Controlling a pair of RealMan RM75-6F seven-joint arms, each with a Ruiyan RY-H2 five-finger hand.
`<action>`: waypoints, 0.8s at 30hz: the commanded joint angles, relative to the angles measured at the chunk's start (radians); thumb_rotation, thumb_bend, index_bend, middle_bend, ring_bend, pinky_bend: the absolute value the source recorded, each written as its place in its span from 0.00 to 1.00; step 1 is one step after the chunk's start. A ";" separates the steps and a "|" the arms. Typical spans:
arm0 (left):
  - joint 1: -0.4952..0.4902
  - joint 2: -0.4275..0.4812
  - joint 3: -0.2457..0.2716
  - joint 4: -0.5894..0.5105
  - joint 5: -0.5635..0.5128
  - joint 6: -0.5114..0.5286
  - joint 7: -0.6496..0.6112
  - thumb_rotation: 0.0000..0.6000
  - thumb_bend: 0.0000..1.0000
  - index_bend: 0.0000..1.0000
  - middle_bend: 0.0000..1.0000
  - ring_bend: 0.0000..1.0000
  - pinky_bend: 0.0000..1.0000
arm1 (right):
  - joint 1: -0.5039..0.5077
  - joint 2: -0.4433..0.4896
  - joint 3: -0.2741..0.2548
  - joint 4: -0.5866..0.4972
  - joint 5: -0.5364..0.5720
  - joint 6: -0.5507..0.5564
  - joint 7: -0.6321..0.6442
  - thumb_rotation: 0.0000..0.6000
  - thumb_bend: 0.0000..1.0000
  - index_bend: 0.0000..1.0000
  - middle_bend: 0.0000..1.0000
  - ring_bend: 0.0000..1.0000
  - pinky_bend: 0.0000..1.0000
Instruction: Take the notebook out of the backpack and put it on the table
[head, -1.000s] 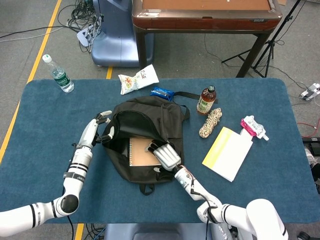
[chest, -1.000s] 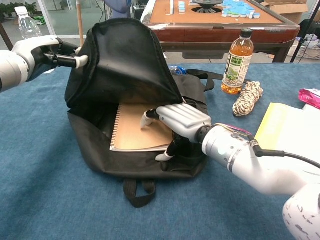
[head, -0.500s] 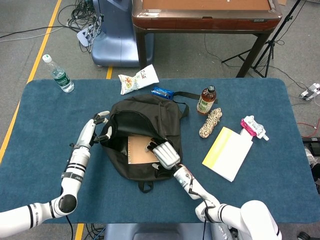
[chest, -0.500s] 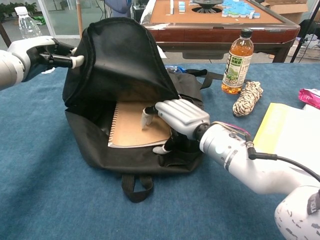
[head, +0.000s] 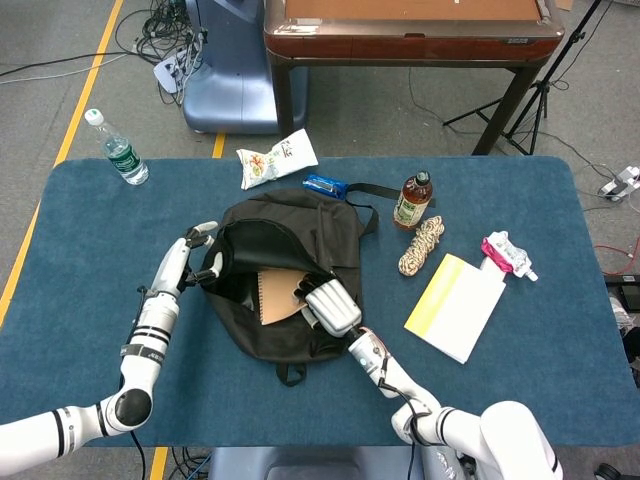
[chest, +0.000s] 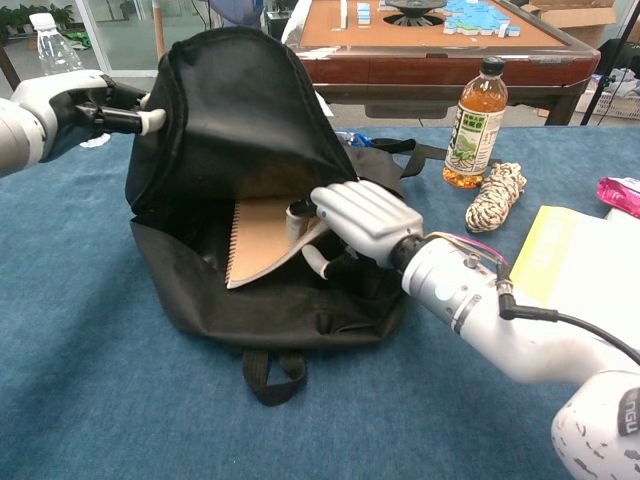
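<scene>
A black backpack (head: 290, 240) (chest: 250, 140) lies open near the table's middle. My left hand (head: 198, 255) (chest: 85, 100) grips its flap and holds it lifted. A tan spiral notebook (head: 276, 295) (chest: 265, 235) sits in the opening, its right edge raised. My right hand (head: 330, 305) (chest: 360, 220) pinches that edge, thumb under, fingers on top. Most of the notebook's far end is hidden under the flap.
A yellow-and-white book (head: 455, 305) (chest: 580, 255) lies right of the backpack. A coiled rope (head: 421, 245) (chest: 495, 195) and a tea bottle (head: 411, 200) (chest: 473, 122) stand behind it, a pink pouch (head: 508, 255) further right. A snack bag (head: 277, 158), blue packet (head: 325, 185) and water bottle (head: 116, 148) sit at the back.
My right hand has closed on the notebook's right edge and tilted it up off the backpack's floor. The left hand keeps the flap raised, nearly unmoved.
</scene>
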 joint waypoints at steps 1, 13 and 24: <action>-0.001 0.003 -0.002 0.001 -0.004 -0.002 0.000 1.00 0.76 0.55 0.16 0.02 0.00 | 0.002 -0.003 0.007 0.005 -0.003 0.015 0.004 1.00 0.61 0.61 0.45 0.29 0.23; -0.006 0.017 -0.005 0.010 -0.030 -0.025 0.002 1.00 0.76 0.53 0.16 0.02 0.00 | -0.032 0.080 -0.006 -0.120 -0.026 0.082 -0.006 1.00 0.66 0.84 0.64 0.47 0.29; -0.001 0.036 0.007 -0.004 -0.035 -0.043 -0.002 1.00 0.74 0.52 0.15 0.02 0.00 | -0.076 0.266 -0.013 -0.425 -0.103 0.211 -0.028 1.00 0.66 0.88 0.69 0.56 0.31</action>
